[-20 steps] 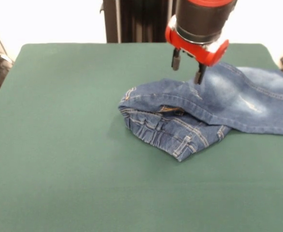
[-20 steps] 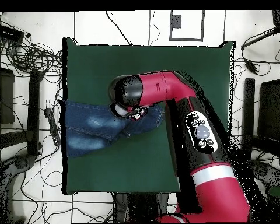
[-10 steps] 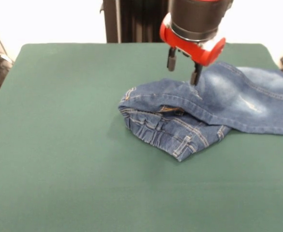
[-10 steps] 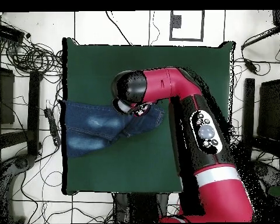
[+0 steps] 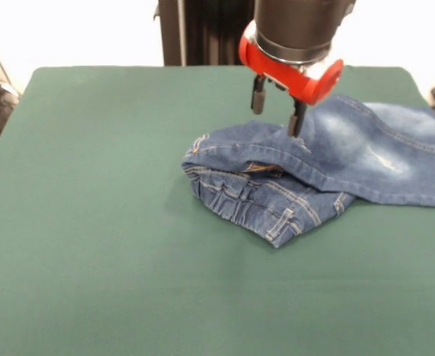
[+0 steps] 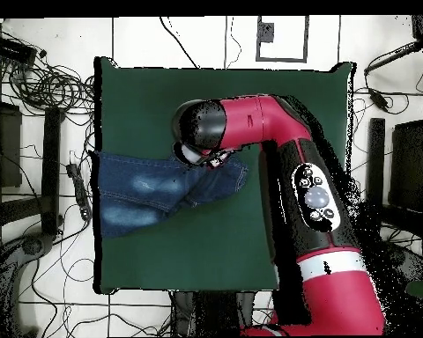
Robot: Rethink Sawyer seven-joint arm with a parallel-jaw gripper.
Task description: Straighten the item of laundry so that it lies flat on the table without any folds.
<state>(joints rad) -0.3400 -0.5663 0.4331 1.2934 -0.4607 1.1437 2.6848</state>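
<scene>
The item of laundry (image 5: 329,167), a small pair of blue jeans with pale faded patches, lies on the green table (image 5: 106,222) with its waistband end folded under into a thick bunch at the front. Its legs run off to the right edge of the front view. My gripper (image 5: 276,113) hovers just above the folded top edge of the jeans, open, with nothing between its fingers. From overhead the arm's head covers the gripper, and the jeans (image 6: 149,189) stretch from the table's left edge (image 6: 99,220) to under the arm.
Cables and dark equipment (image 6: 39,79) lie on the floor beside the table's left side in the overhead view. The red arm (image 6: 316,202) crosses the table's right half there.
The gripper has drifted left and slightly away from the jeans' faded patch, toward the folded edge. The jeans have not moved.
</scene>
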